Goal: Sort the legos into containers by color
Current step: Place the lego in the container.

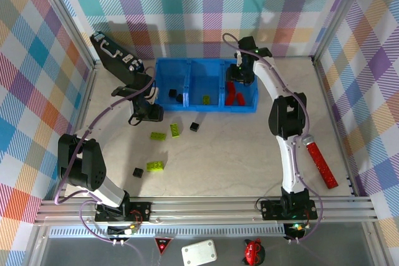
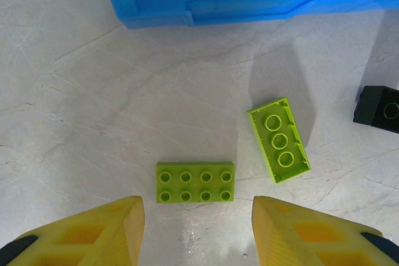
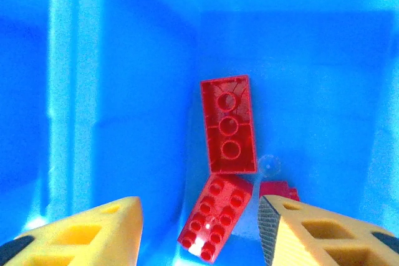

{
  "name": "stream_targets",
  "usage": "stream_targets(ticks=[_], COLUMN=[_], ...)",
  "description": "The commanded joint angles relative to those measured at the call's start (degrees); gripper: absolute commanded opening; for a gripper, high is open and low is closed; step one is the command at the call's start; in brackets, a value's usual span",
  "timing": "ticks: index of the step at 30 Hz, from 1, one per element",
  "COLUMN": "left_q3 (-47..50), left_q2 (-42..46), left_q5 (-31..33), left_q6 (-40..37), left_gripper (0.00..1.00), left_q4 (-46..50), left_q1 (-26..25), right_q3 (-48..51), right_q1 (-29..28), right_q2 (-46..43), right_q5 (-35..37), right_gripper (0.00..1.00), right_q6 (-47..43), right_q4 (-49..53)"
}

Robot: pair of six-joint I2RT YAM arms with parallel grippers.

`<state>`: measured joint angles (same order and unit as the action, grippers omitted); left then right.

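At the far left, a black case [image 1: 112, 54] leans by the wall. My left gripper [image 1: 147, 114] hangs over the table just in front of the left end of the blue tray [image 1: 187, 108]. Its jaws are parted and they grasp nothing. In my left wrist view, a lime studded brick [image 2: 195, 182] lies flat on the table just ahead of my yellow fingers [image 2: 93, 232]. An upturned lime brick [image 2: 279, 140] lies near it to the right, and a black brick [image 2: 378, 108] sits further right.

From above, another lime brick [image 1: 155, 166] and a small black brick [image 1: 137, 172] lie nearer my bases.

In the tray, the left compartment holds black legos [image 1: 173, 93]. The middle one holds a lime lego [image 1: 206, 99], and the right one holds red legos [image 1: 235, 95].

My right gripper [image 1: 240, 78] hovers over that right compartment with its jaws apart, released and empty. Below it, an upturned red brick [image 3: 229, 124] rests on the blue floor, touching a studs-up red brick [image 3: 215, 217]. A third red piece [image 3: 278, 190] lies just beside them.

At the far right, a long red bar [image 1: 322, 164] lies on the table.
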<state>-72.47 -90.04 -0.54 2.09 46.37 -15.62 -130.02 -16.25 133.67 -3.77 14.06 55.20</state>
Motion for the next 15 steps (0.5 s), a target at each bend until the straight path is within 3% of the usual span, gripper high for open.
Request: stream_targets(ticks=[1,15], left_q3=[-1.28,-2.17], left_q2=[0.16,-0.72], left_q5=[-0.34,0.91], left_q6=[1.30,6.84], left_gripper=[0.49,0.49], left_q4=[1.89,6.67], left_q1=[0.15,-1.06], right_q3=[2.47,23.27], right_q1=[-0.35,-1.71], right_q2=[-3.89,-21.60], right_q5=[-1.33,-1.94], right_gripper=[0.53,0.54], right_q6=[-0.54,1.59], right_q4=[2.21,-2.45])
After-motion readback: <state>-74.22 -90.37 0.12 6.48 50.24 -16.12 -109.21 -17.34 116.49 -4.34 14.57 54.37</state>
